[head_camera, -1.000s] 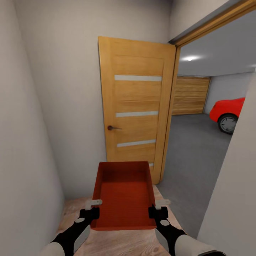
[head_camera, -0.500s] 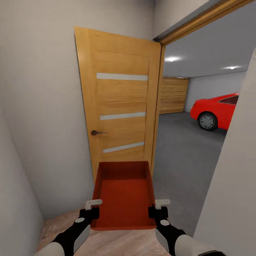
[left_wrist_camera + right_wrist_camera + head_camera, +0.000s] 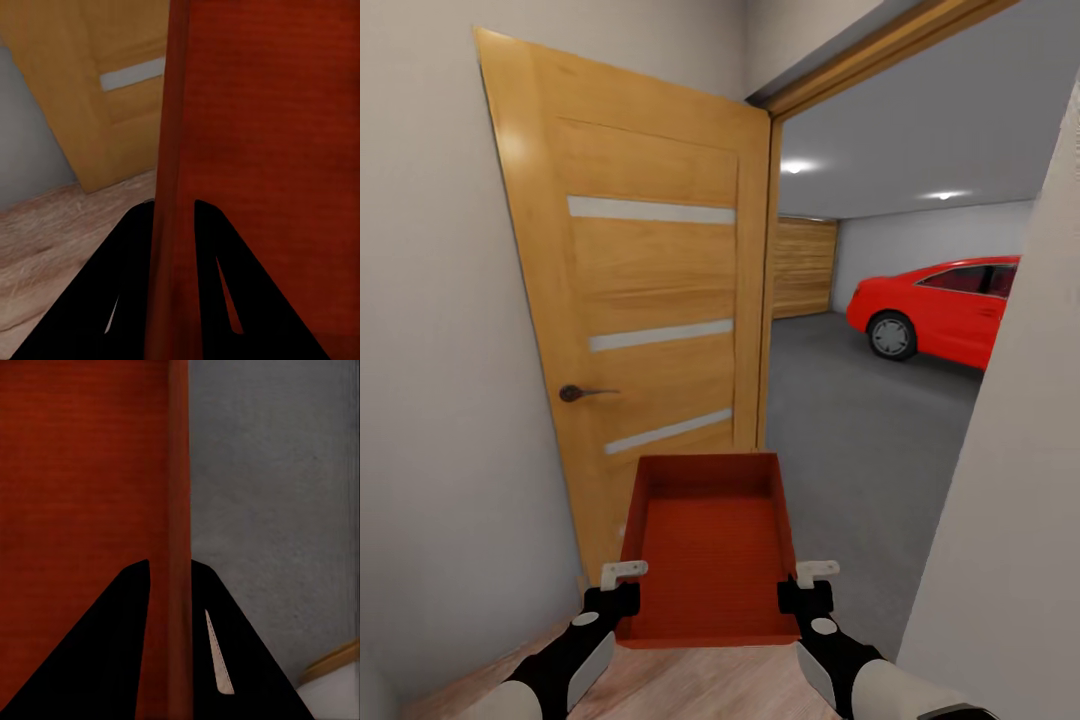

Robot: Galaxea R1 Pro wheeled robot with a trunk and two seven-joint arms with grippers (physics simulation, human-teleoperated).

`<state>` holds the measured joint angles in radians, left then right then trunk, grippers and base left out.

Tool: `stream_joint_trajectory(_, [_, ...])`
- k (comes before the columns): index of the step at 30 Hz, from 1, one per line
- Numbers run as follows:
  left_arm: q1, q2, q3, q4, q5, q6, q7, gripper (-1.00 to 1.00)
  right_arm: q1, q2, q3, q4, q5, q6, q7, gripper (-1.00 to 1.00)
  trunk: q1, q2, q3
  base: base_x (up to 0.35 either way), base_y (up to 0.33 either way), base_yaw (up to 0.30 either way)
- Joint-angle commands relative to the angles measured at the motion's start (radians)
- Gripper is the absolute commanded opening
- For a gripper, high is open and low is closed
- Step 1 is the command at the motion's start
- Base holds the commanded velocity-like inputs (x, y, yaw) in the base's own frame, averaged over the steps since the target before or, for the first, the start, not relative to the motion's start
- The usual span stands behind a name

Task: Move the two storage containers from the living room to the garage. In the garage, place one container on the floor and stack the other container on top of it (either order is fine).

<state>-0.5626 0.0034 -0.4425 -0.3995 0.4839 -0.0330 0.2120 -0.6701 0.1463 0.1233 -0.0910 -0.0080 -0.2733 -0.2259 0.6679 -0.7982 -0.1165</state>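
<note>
While each hand [image 3: 622,578] [image 3: 812,578] stays clamped on the storage container [image 3: 708,545], more red car [image 3: 945,308] shows through the doorway.

The storage container [image 3: 710,555] looks like matt orange-red plastic with a finely ribbed floor, and the door [image 3: 640,300] at ten o'clock is varnished, grained wood with pale frosted strips and a dark metal handle [image 3: 582,393]. The garage floor [image 3: 860,420] at two o'clock is matt, rough grey concrete, while the red car [image 3: 940,310] shows glossy paint. Underfoot lie pale wood planks [image 3: 690,690] with a soft sheen, between smooth matt plaster walls [image 3: 430,400].
</note>
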Motion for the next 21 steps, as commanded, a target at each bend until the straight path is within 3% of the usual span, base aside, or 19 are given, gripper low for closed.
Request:
stream_joint_trajectory(1, [-0.002,0.000,0.021,-0.003,-0.011,-0.008,0.032,-1.00,0.000,0.012,-0.012,0.004,-0.006,0.000,-0.006,-1.00,0.001,-0.001,-0.001,0.244,0.087,-0.284])
stream_joint_trajectory(21, [-0.002,0.000,0.024,-0.007,-0.011,-0.008,0.037,-1.00,0.000,0.012,-0.011,0.004,-0.006,0.000,-0.006,-1.00,0.001,-0.001,-0.001,0.042,0.024,-0.284])
